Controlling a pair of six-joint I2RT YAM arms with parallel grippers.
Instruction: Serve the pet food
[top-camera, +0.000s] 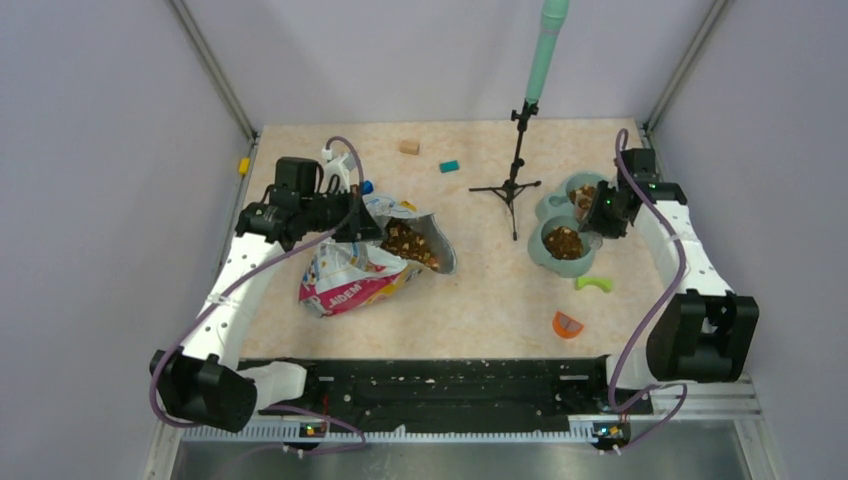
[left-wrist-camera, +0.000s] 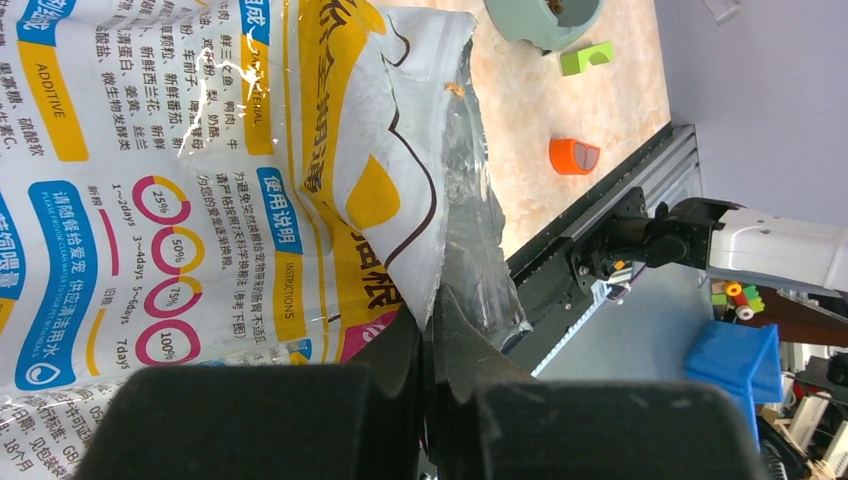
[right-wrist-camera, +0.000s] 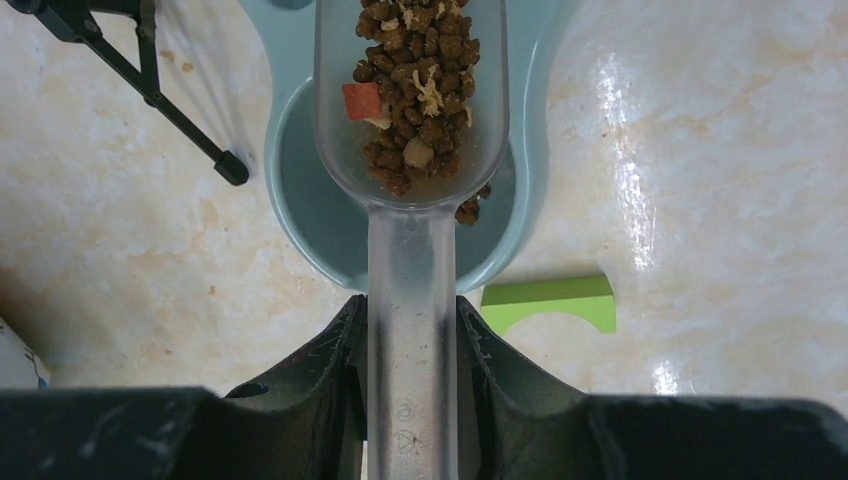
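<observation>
The crinkly pet food bag (top-camera: 355, 275) lies on the table's left half, its mouth open with brown kibble (top-camera: 408, 243) inside. My left gripper (top-camera: 352, 226) is shut on the bag's top edge; in the left wrist view the fingers (left-wrist-camera: 400, 345) pinch the bag's rim (left-wrist-camera: 440, 270). My right gripper (top-camera: 603, 213) is shut on the handle of a clear scoop (right-wrist-camera: 410, 290). The scoop is full of kibble (right-wrist-camera: 420, 80) and is held over the teal double bowl (right-wrist-camera: 300, 200). One compartment of the bowl (top-camera: 545, 208) holds kibble (top-camera: 563, 242).
A black tripod stand (top-camera: 514, 188) with a teal pole (top-camera: 547, 50) stands just left of the bowl; its leg shows in the right wrist view (right-wrist-camera: 150, 90). A green arch block (top-camera: 593, 283), an orange piece (top-camera: 567, 324), a tan block (top-camera: 408, 147) and a teal block (top-camera: 449, 166) lie on the table.
</observation>
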